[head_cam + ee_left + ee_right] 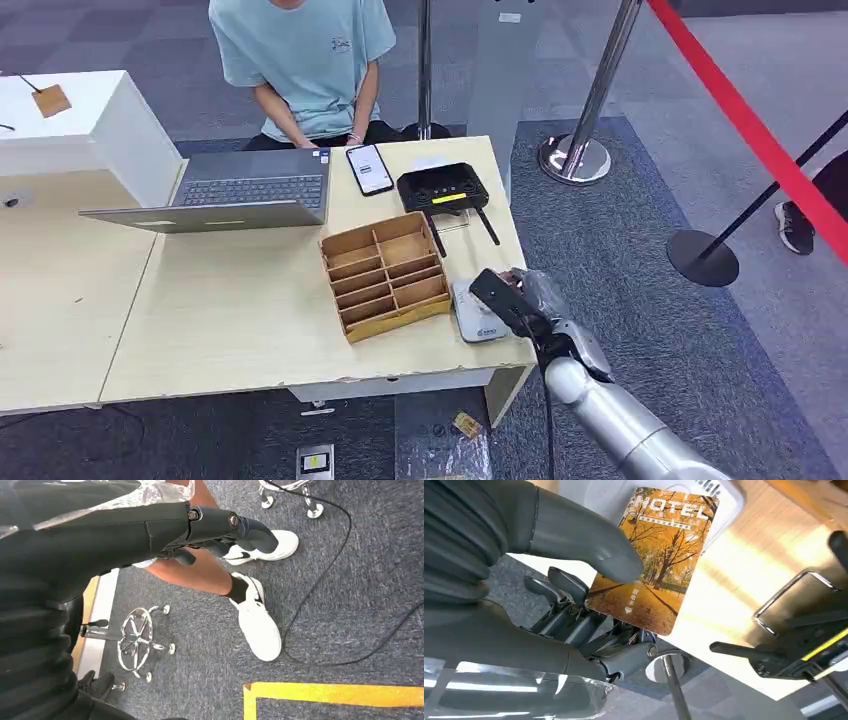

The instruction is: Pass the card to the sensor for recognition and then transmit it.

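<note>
Now right hand (pixel 589 605) with card (pixel 659 555) over sensor (pixel 478 318)

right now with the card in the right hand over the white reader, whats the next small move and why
Probably lower the right hand a little so the card lies flat on the white reader. The card is pinched by the thumb and hovers above the reader.

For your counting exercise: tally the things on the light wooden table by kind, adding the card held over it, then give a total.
Laptop: 1
Phone: 1
Black device with antennas: 1
Wooden compartment tray: 1
White sensor pad: 1
Hotel card, held by the right hand: 1
Total: 6
</note>
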`<move>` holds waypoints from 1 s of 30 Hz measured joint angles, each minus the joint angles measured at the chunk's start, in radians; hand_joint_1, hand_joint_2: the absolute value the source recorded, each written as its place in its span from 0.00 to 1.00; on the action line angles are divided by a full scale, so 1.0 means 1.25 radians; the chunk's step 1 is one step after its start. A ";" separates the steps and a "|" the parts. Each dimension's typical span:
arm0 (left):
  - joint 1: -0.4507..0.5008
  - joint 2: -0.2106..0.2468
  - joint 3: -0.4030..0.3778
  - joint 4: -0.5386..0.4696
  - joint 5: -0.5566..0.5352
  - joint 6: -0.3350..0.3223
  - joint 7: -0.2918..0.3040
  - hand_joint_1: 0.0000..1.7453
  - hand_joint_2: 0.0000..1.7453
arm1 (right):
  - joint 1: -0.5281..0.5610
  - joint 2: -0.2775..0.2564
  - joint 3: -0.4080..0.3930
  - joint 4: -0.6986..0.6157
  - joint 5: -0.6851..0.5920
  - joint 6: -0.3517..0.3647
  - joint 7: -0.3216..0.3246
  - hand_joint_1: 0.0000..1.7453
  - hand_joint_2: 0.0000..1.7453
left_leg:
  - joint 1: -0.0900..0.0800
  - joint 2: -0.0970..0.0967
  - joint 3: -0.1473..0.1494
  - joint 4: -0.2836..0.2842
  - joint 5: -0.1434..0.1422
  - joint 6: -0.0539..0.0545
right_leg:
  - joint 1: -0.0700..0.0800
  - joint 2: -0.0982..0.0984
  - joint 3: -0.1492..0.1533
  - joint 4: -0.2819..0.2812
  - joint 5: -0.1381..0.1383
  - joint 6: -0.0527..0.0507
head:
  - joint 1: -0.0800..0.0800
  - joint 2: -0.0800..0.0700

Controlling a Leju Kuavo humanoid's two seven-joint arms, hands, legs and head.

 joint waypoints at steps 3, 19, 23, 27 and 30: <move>0.000 -0.001 0.000 0.000 0.000 0.000 0.000 0.00 1.00 | 0.000 0.000 -0.003 0.005 -0.002 0.000 0.000 1.00 1.00 | 0.000 0.000 0.000 0.000 0.000 0.000 | 0.000 0.000 0.000 0.000 0.000 0.000 | 0.000 0.000; 0.000 -0.003 0.000 0.000 -0.001 0.001 0.000 0.00 1.00 | 0.000 0.002 -0.007 0.045 0.008 0.002 0.001 1.00 1.00 | 0.000 0.000 0.000 0.000 0.000 0.000 | 0.000 0.000 0.000 0.000 0.000 0.000 | 0.000 0.000; 0.000 -0.004 0.000 0.000 -0.004 0.004 0.000 0.00 1.00 | 0.000 0.007 -0.005 0.078 0.002 -0.001 -0.010 1.00 1.00 | 0.000 0.000 0.000 0.000 0.000 0.000 | 0.000 0.000 0.000 0.000 0.000 0.000 | 0.000 0.000; 0.000 -0.004 0.000 0.000 -0.007 0.005 0.000 0.00 1.00 | -0.001 0.014 -0.005 0.109 0.001 -0.004 -0.019 1.00 1.00 | 0.000 0.000 0.000 0.000 0.000 0.000 | 0.000 0.000 0.000 0.000 0.000 0.000 | 0.000 0.000; 0.000 -0.004 0.000 0.000 -0.008 0.005 0.000 0.00 1.00 | -0.003 0.020 -0.005 0.121 0.001 -0.003 -0.025 1.00 1.00 | 0.000 0.000 0.001 0.000 0.000 0.000 | 0.000 0.000 0.001 0.000 0.000 0.000 | 0.000 0.000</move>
